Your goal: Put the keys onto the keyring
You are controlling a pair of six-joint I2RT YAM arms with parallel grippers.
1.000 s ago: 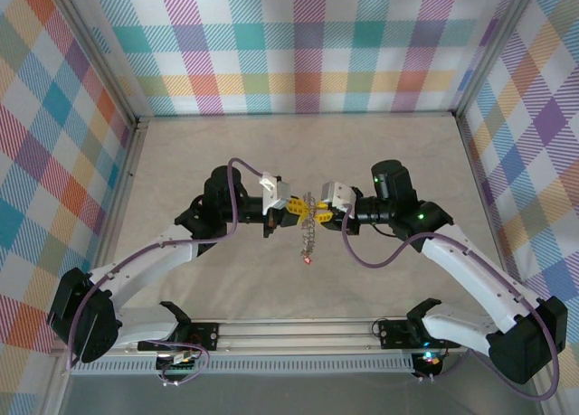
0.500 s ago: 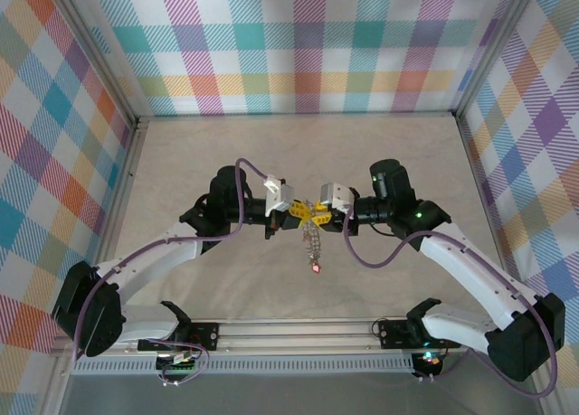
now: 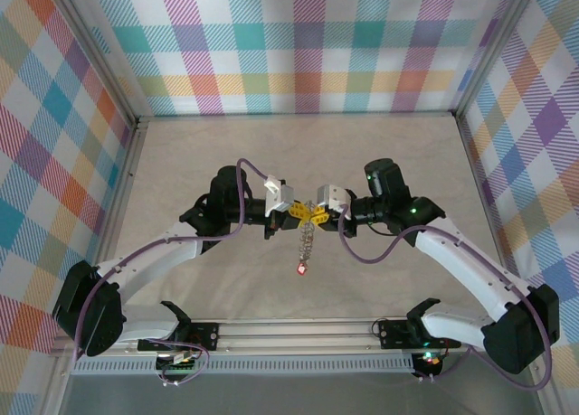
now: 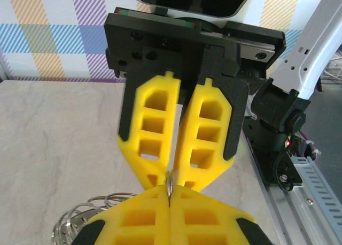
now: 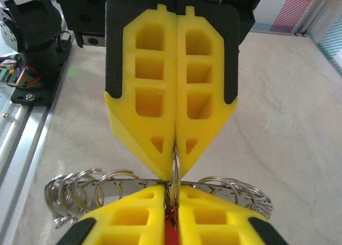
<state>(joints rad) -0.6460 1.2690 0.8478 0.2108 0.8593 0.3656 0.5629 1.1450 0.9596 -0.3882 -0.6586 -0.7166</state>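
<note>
You see the two grippers meeting tip to tip above the middle of the table. Your left gripper has its yellow fingers pressed together on one thin loop of the keyring. Your right gripper is closing on the same loop from the opposite side. The rest of the keyring hangs below them as a bunch of small loops, with a red key at the lowest end. In the right wrist view, something red sits between the right fingers; you cannot tell what it is.
</note>
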